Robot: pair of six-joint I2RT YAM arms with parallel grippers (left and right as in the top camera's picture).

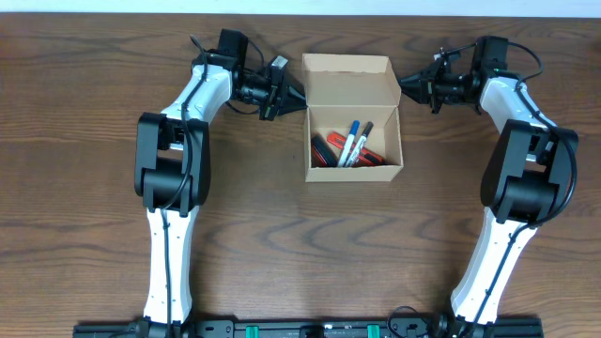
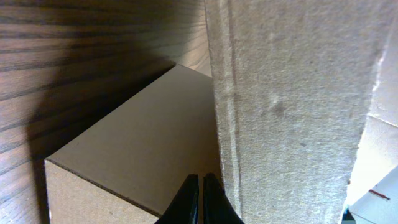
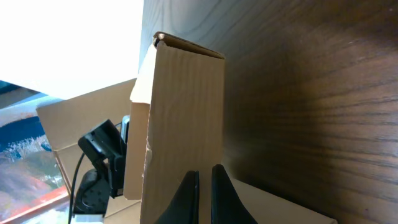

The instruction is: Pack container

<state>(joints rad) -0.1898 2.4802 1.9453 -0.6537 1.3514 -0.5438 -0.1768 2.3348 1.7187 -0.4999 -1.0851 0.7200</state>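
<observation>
Overhead: I see container (image 1: 347,83) at table (image 1: 282,244) centre, lid flap raised, markers (image 1: 349,145) inside. Left pincer (image 1: 299,98) at flap's left edge, right pincer (image 1: 406,90) at right edge.

Left wrist: left pincer (image 2: 201,196) narrow, nothing between fingers, container (image 2: 124,162) flap just beside.

Right wrist: right pincer (image 3: 205,190) narrow, empty, by container (image 3: 186,99) flap edge; contact I cannot tell.

The box (image 2: 143,143) shows one plain brown side. Its tall flap (image 2: 292,106) stands upright and fills the right half. At the bottom edge the left gripper (image 2: 201,200) has its jaws almost pressed together, just beside the flap's edge. Dark wooden tabletop (image 2: 74,56) lies to the left.
</observation>
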